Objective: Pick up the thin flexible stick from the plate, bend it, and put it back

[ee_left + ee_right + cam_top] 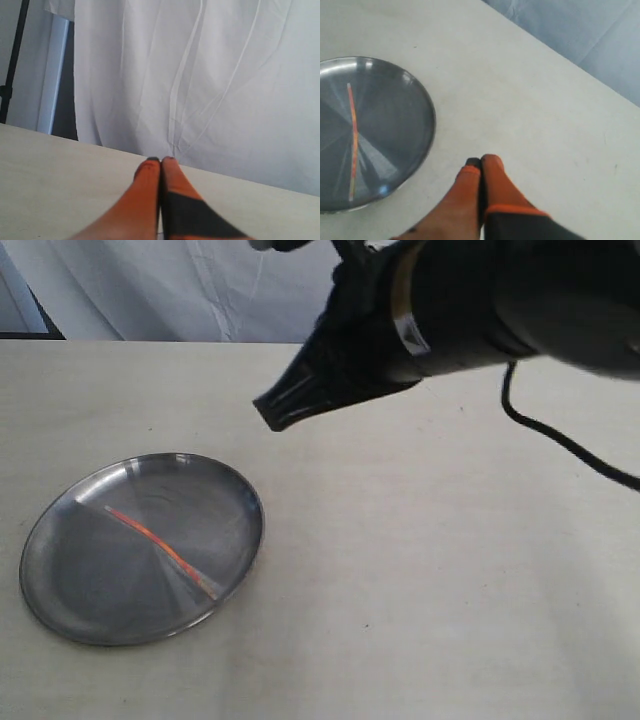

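Right arm: the black arm [470,300] reaches in from 2 o'clock in the exterior view and slopes down toward the middle of the tabletop [430,590], clear of the surface.
Right tool: the right tool [285,408] hangs in the air at about 1 o'clock from the plate [60,590], apart from it. Its orange fingers [470,190] are pressed together with nothing between them.
Left arm: only its wrist view shows it, held high over the tabletop and aimed at a white curtain [200,75].
Left tool: the left tool [160,160] has its fingers together, empty, touching nothing.
Stick: the red-orange stick [160,545] lies flat in the plate, running from 10 o'clock to 4 o'clock across it.
Plate: sits on the tabletop at 8 o'clock in the exterior view.
Cable: a black cable [560,440] trails under the right arm.
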Controlling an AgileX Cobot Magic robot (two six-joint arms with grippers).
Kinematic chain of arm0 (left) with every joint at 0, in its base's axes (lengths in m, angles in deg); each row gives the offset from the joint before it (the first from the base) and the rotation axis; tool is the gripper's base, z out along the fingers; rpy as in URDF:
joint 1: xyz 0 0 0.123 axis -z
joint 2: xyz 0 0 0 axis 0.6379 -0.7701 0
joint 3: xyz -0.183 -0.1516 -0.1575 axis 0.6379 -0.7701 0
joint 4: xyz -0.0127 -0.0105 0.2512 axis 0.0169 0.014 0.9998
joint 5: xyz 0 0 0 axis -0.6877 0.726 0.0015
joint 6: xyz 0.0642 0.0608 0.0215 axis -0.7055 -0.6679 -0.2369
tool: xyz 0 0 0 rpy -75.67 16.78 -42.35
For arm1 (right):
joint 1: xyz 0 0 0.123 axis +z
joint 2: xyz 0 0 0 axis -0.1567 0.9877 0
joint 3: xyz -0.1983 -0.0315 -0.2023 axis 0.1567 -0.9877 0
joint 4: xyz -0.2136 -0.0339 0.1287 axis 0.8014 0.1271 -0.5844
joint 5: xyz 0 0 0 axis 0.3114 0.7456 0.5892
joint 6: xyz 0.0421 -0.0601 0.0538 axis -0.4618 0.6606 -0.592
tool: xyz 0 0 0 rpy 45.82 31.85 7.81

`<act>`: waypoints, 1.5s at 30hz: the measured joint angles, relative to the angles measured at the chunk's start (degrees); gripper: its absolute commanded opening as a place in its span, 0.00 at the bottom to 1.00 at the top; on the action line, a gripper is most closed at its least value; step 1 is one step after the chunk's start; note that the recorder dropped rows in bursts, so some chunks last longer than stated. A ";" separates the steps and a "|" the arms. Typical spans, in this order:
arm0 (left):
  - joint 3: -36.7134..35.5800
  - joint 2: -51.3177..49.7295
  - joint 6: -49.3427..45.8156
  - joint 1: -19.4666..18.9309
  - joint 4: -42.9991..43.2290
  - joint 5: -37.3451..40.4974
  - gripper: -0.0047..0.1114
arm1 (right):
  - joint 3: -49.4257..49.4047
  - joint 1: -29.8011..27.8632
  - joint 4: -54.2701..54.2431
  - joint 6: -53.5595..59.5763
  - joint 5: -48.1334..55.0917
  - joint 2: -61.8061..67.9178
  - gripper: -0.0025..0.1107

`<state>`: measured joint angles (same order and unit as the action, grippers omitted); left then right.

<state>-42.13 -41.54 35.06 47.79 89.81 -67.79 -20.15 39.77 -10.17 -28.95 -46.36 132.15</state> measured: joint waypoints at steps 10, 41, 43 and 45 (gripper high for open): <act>0.00 0.00 0.00 0.00 -0.29 -11.18 0.04 | -20.28 0.00 31.44 -26.59 -20.52 -6.96 0.03; 0.00 0.00 0.00 0.00 0.19 -31.03 0.04 | -45.78 -13.53 18.24 -77.68 -20.97 -36.75 0.03; 0.00 0.00 0.00 0.00 0.69 -31.03 0.04 | -50.26 -18.96 18.44 -77.90 -25.16 -42.86 0.03; 0.00 0.00 0.00 0.00 0.93 -31.03 0.04 | -54.13 -23.39 19.19 -77.90 -28.07 -49.00 0.03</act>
<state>-42.13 -41.54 35.06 47.79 90.73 -98.82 -74.28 16.38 9.03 -106.84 -74.43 83.15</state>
